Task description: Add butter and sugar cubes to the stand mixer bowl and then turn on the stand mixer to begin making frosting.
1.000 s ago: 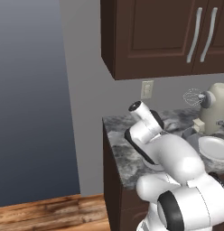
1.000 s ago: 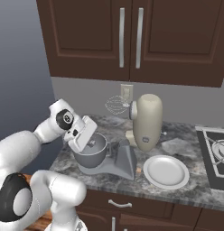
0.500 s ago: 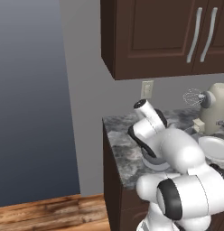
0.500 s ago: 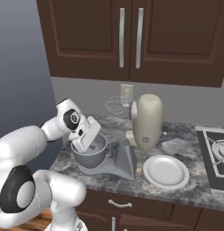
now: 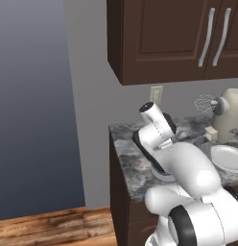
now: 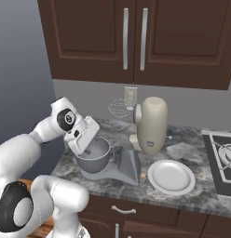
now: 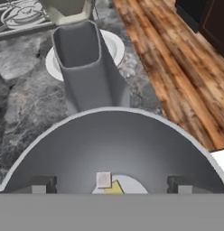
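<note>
Here, in the left base view, the white arm bends over the granite counter (image 5: 125, 158); the stand mixer (image 5: 226, 120) stands at the far right, with a white plate (image 5: 229, 157) before it.

In the right base view, the claw (image 6: 89, 149) hangs inside the rim of the stand mixer bowl (image 6: 94, 160), which sits on the mixer's flat grey base. The cream head is tilted back, with the whisk raised. The plate lies to the right of the base.

In the hand view, the fingertips (image 7: 39, 186) stand wide apart, holding nothing. The butter (image 7: 114, 188) lies on the bowl floor, touching a pale sugar cube (image 7: 104, 179).
</note>
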